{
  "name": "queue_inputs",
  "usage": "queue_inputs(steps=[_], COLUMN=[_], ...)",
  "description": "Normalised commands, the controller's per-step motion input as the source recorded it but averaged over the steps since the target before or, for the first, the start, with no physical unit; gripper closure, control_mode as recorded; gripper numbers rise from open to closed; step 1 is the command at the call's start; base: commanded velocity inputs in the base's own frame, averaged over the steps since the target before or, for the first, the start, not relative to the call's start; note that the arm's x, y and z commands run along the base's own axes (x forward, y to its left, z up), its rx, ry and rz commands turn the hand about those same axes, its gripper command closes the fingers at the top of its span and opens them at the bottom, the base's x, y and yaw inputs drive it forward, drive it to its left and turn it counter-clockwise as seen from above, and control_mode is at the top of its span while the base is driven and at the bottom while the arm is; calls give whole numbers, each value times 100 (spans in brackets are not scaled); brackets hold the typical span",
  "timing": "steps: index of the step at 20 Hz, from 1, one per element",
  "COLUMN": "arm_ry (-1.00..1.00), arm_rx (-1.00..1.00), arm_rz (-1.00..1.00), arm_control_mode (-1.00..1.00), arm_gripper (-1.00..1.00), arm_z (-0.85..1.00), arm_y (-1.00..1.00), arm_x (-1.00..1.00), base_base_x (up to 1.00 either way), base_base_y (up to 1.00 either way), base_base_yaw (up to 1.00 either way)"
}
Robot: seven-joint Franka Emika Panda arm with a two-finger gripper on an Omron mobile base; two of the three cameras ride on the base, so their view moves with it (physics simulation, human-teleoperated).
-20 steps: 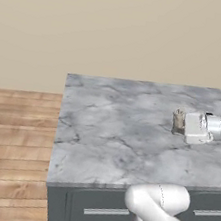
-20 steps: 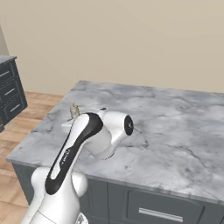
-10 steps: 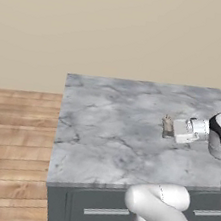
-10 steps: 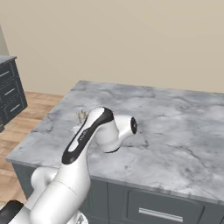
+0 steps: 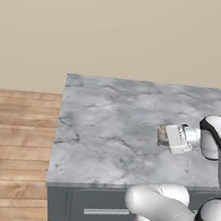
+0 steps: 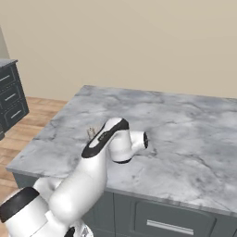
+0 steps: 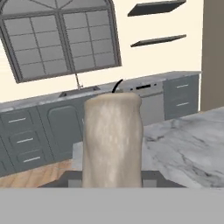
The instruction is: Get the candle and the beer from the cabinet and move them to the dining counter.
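Observation:
My gripper (image 5: pixel 171 138) is shut on the candle (image 5: pixel 161 134), a short beige cylinder held just above the dining counter (image 5: pixel 105 122) over its left part, about midway between front and back. In the hand view the candle (image 7: pixel 112 140) stands upright between the dark fingertips (image 7: pixel 70 177), its wick dark and curved. From the right base view my arm hides most of the hand, and a bit of the candle (image 6: pixel 90 134) peeks out over the marble top (image 6: pixel 185 125). Two slate-grey cabinet shelf boards (image 7: pixel 157 8) hang on the far wall. The beer is out of view.
Wooden floor (image 5: pixel 12 137) lies left of the island. A dark grey drawer unit (image 6: pixel 9 99) stands at the far left. Across the room a counter run with a sink and tap (image 7: pixel 78 89) sits under arched windows (image 7: pixel 61 37).
The arm has swung the candle leftward and nearer to the counter's front edge in the left base view. The grip has stayed shut on it.

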Motion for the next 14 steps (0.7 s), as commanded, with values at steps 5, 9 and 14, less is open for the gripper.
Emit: queue_inputs(steps=[5,9,14], arm_ry=[3,1,-2], arm_rx=[-10,-4,0], arm_rz=[2,0,1], arm_control_mode=[-100,-100,-100], arm_gripper=[100,100,100], arm_z=[-27,-34,-45], arm_y=[-17,-12,-2], arm_x=[25,25,33], base_base_x=[0,0,0], base_base_y=[0,0,0], base_base_yaw=[0,0,0])
